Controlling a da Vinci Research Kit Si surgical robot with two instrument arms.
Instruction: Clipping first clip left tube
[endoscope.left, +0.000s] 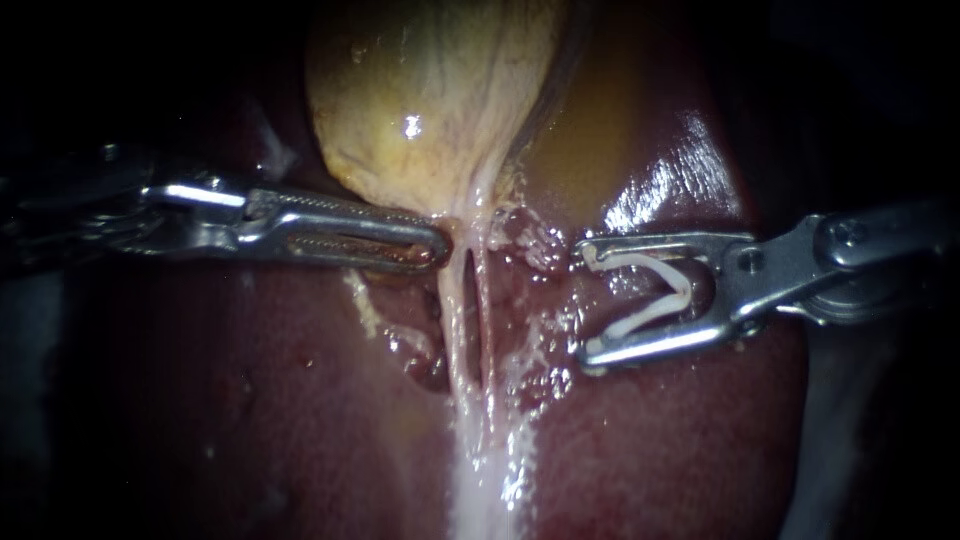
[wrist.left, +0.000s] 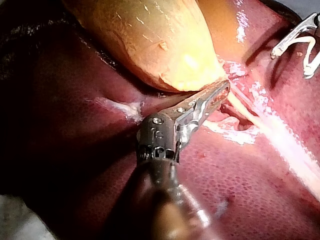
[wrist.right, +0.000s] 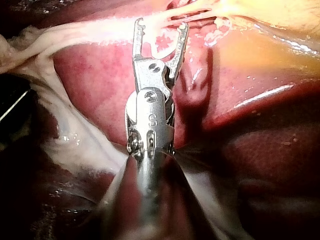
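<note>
Right instrument (endoscope.left: 582, 300): jaws wide, holding an open clip (endoscope.left: 640, 262), just beside the tubes. Risk: the right tube (endoscope.left: 486, 300) lies nearer, so advancing may clip it with the left tube (endoscope.left: 455, 300).

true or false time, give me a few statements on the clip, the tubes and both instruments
1. The right instrument holds a white clip in its claw. True.
2. The clip is already closed round a tube. False: it is spread wide and lies apart from the tubes.
3. The left instrument has its tip at the narrow end of the gallbladder. True.
4. The right instrument touches the gallbladder. False: it is over the liver, beside the tubes.
</note>
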